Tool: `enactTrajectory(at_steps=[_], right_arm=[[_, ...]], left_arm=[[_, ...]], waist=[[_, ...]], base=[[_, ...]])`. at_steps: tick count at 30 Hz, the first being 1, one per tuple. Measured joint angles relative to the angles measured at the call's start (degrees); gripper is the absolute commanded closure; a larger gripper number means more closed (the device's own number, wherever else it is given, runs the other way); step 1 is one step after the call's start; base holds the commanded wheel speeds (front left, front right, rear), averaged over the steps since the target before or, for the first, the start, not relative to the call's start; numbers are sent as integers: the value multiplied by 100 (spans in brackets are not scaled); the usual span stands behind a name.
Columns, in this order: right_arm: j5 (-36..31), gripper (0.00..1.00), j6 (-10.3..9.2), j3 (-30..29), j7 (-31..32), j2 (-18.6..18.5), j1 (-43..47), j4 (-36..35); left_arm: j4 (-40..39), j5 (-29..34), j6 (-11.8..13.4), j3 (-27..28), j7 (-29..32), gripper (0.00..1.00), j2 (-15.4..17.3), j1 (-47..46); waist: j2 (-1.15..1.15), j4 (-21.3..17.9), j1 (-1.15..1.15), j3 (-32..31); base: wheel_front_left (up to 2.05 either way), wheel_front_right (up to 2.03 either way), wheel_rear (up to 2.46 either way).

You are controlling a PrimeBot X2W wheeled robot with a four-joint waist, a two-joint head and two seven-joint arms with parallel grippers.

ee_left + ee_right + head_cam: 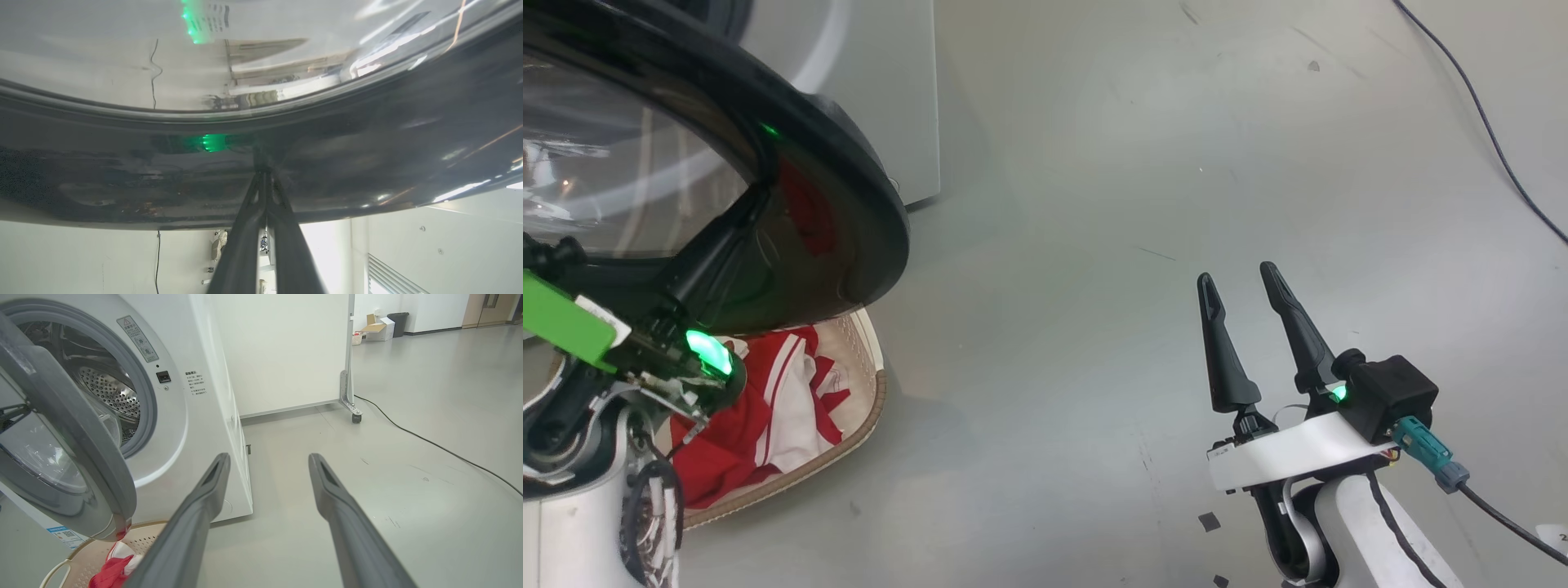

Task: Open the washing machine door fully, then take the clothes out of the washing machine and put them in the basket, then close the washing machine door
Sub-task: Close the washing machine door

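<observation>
Now pressing on the door (849, 204) with closed left fingers (263, 179), right fingers (1209, 298) spread idle.
Could skid off something so glossy, or clip the basket (866, 392) underneath.

White forearm shells (1343, 523), dark long-fingered right gripper (1236, 276), green lights (709, 351), teal cable plug (1421, 447)

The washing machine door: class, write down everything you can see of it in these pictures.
The washing machine door is large and round, with a wide glossy black ring around a bulging clear glass bowl; its inner face looks grey. It stands open, swung out from the washing machine, with its lower edge above the basket that holds the clothes, whose red reflects in the ring. The left gripper, jaws shut, appears to meet the black ring with its tips.
</observation>
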Motion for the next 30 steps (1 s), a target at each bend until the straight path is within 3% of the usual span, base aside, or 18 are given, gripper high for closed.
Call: enactTrajectory(at_steps=[30], right_arm=[[144, 0, -144, 160, 0, 10, -103, -60]], left_arm=[[1523, 605, 104, 175, -1066, 100, -38, -2275]], waist=[[0, -313, 0, 304]], base=[[0, 0, 0]])
